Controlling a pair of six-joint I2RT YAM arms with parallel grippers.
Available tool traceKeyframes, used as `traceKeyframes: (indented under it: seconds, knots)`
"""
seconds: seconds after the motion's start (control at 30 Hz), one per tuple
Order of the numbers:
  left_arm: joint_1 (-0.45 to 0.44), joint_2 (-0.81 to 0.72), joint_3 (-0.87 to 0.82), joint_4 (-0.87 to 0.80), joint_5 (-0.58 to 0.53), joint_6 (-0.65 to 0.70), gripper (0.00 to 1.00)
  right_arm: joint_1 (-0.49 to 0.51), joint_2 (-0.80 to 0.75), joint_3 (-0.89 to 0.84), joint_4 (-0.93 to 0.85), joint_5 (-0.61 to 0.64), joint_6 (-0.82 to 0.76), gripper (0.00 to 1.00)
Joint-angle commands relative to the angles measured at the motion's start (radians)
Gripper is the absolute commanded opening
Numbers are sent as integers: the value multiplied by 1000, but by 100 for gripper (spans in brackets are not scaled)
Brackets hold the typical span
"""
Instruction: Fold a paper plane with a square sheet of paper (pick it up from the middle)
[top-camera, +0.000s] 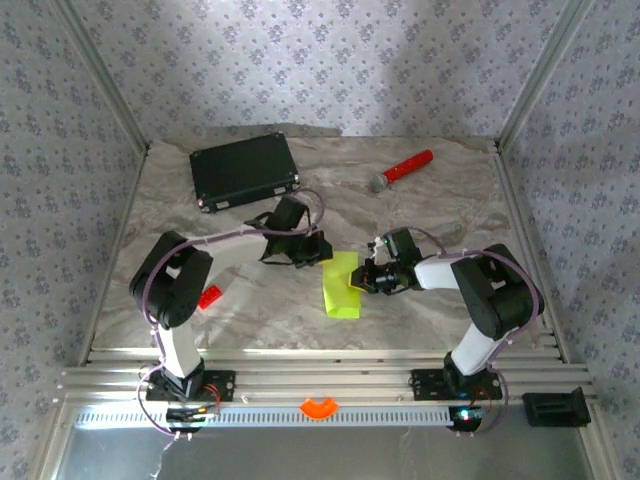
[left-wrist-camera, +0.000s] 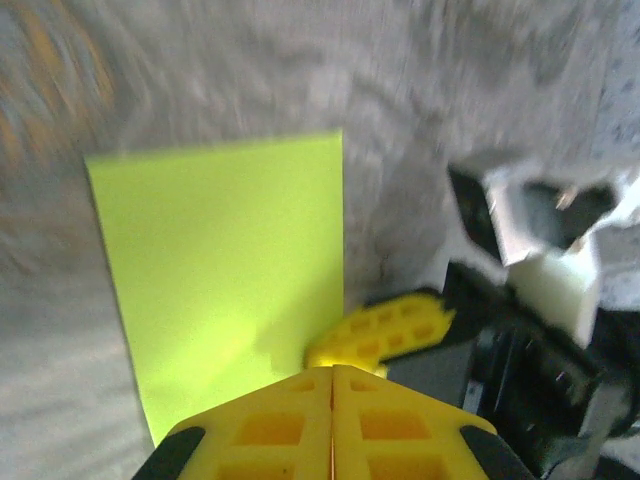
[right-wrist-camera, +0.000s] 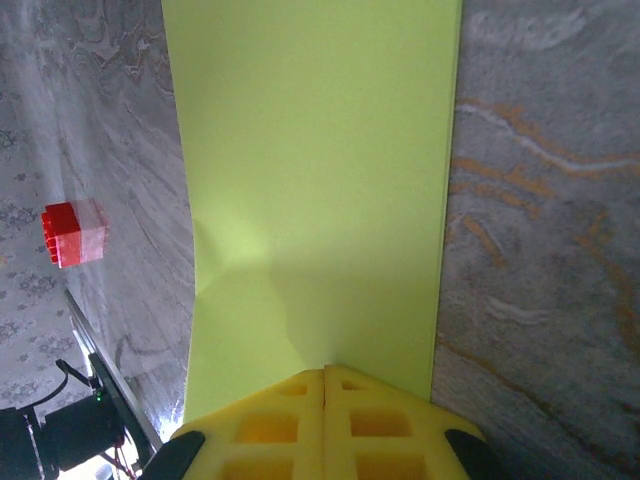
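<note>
Two closed grippers attend one sheet. On the marble-patterned table (top-camera: 450, 190), the lime sheet of paper (top-camera: 340, 290) lies not quite flat at centre, apparently doubled into a rectangle. The left gripper (top-camera: 318, 250), jaws clenched, sits at its far edge. The right gripper (top-camera: 358, 282), likewise clenched, meets its right edge. Creasing appears under way: press closed fingertips lightly and evenly along the fold, with the layers aligned.
</note>
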Motion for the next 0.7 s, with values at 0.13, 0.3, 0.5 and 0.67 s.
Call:
traceKeyframes:
  seconds: [0.13, 0.3, 0.5, 0.67]
  knots:
    - [-34, 29, -54, 13, 40, -40, 9, -2, 42, -55, -164, 164, 5, 0]
    - [-34, 60, -55, 8, 40, -4, 9, -3, 45, -58, -164, 163, -1, 0]
    - [-33, 99, -111, 53, 43, -8, 9, -4, 43, -64, -165, 169, 0, 0]
    - [-17, 84, -196, -16, -37, 63, 9, -4, 44, -65, -169, 169, -3, 0]
